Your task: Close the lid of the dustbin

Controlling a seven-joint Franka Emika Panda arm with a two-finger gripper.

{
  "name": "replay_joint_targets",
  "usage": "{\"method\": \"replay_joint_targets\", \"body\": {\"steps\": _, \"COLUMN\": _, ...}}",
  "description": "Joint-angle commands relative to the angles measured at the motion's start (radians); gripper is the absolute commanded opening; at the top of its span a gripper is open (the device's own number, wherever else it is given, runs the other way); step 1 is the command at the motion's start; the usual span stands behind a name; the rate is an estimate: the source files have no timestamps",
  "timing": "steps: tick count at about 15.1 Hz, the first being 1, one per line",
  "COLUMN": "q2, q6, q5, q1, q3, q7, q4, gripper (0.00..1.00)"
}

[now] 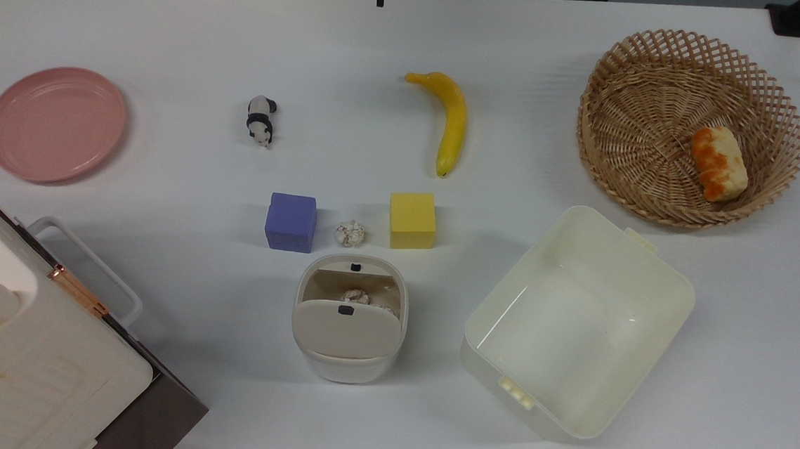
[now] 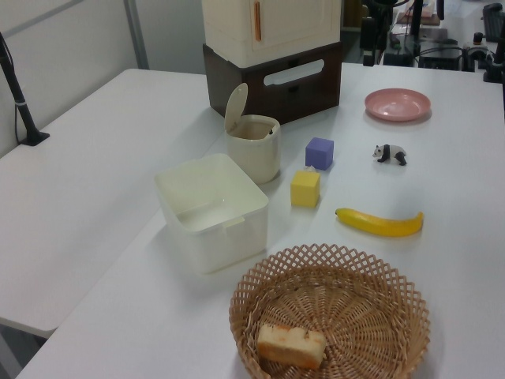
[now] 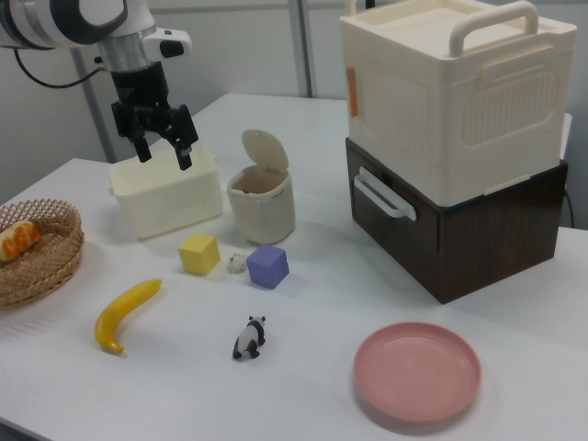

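Two black fingers of the hand (image 3: 157,148) hang spread wide and empty high over the table edge, well apart from the cream rectangular tub and the small off-white dustbin (image 3: 262,207). Its beige-grey rounded lid (image 3: 265,150) stands upright, open. Both rest on a white worktop (image 3: 322,294), grey wall panels behind.

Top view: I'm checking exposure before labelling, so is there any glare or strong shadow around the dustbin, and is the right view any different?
Top view: even light, the dustbin casts a soft shadow on the table; faint shine inside the tub. Right view: soft shadows too, no glare on the lid.
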Motion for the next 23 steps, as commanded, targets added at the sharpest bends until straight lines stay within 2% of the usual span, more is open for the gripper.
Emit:
{"method": "replay_joint_targets", "body": {"steps": 1, "q2": 0.008, "q6": 0.005, "q5": 0.018, "q1": 0.018, "q3": -0.016, "q7": -0.027, "q4": 0.014, "gripper": 1.00}}
{"method": "replay_joint_targets", "body": {"steps": 2, "q2": 0.008, "q6": 0.005, "q5": 0.017, "q1": 0.018, "q3": -0.016, "q7": -0.043, "q4": 0.014, "gripper": 0.97}}
{"method": "replay_joint_targets", "body": {"steps": 3, "q2": 0.006, "q6": 0.004, "q5": 0.017, "q1": 0.018, "q3": -0.015, "q7": -0.072, "q4": 0.012, "gripper": 0.85}}
{"method": "replay_joint_targets", "body": {"steps": 4, "q2": 0.003, "q6": 0.002, "q5": 0.017, "q1": 0.018, "q3": -0.015, "q7": -0.119, "q4": 0.011, "gripper": 0.54}}
{"method": "replay_joint_targets", "body": {"steps": 6, "q2": 0.003, "q6": -0.003, "q5": 0.017, "q1": 0.017, "q3": -0.016, "q7": -0.153, "q4": 0.010, "gripper": 0.15}}
{"method": "replay_joint_targets", "body": {"steps": 7, "q2": 0.005, "q6": -0.004, "q5": 0.017, "q1": 0.017, "q3": -0.016, "q7": -0.158, "q4": 0.010, "gripper": 0.00}}
{"method": "replay_joint_targets", "body": {"steps": 20, "q2": 0.012, "q6": 0.007, "q5": 0.015, "q1": 0.017, "q3": -0.015, "q7": -0.161, "q4": 0.014, "gripper": 0.00}}
{"method": "replay_joint_targets", "body": {"steps": 23, "q2": 0.049, "q6": 0.078, "q5": 0.015, "q1": 0.017, "q3": -0.015, "q7": -0.159, "q4": 0.041, "gripper": 0.00}}
